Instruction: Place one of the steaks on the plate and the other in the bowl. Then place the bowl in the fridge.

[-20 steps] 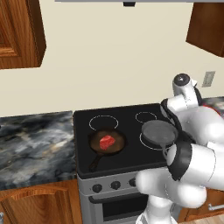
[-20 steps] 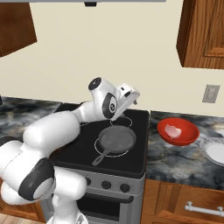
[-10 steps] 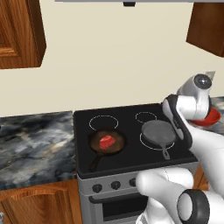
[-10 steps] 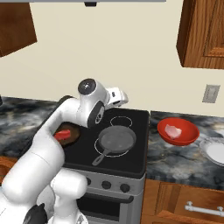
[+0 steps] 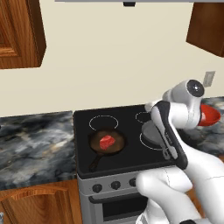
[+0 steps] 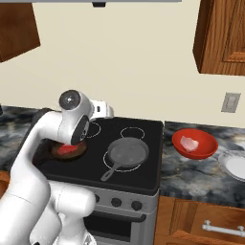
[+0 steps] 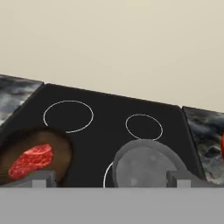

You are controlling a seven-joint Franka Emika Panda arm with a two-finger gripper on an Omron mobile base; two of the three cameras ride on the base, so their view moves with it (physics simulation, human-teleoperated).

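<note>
1. Two frying pans sit on the black stove top (image 6: 143, 131): a dark brown pan (image 5: 106, 143) on the near left burner and a grey pan (image 6: 127, 153) on the near right burner; the two are apart, with bare black glass between them.
2. Two steaks are visible; the bright red steak (image 5: 107, 141) lies in the brown pan, well inside its rim; the paler steak (image 6: 191, 143) lies in the red bowl (image 6: 195, 144).
3. One bowl stands on the dark marbled counter (image 6: 201, 170) just right of the stove's right edge; one white plate (image 6: 235, 165) sits beside it, further right and nearer, cut by the frame edge; whether bowl and plate touch cannot be told.
4. Two far burner rings, the left one (image 7: 68, 116) larger than the right one (image 7: 144, 127), are bare, leaving open room along the far edge of the stove against the cream wall (image 6: 119, 57).
5. One stretch of counter (image 5: 35, 144) left of the stove ends at the stove's left edge.
6. One gripper (image 7: 109, 178) hangs above the near part of the stove; in the hand view its two finger tips (image 7: 41, 177) stand wide apart with nothing between them, one over the brown pan, the other over the grey pan's right rim.
7. Two wooden wall cupboards, a left one (image 5: 19, 33) and a right one (image 6: 222, 36), hang above the counters either side of the stove; one wall socket (image 6: 231, 102) is set above the bowl.
</note>
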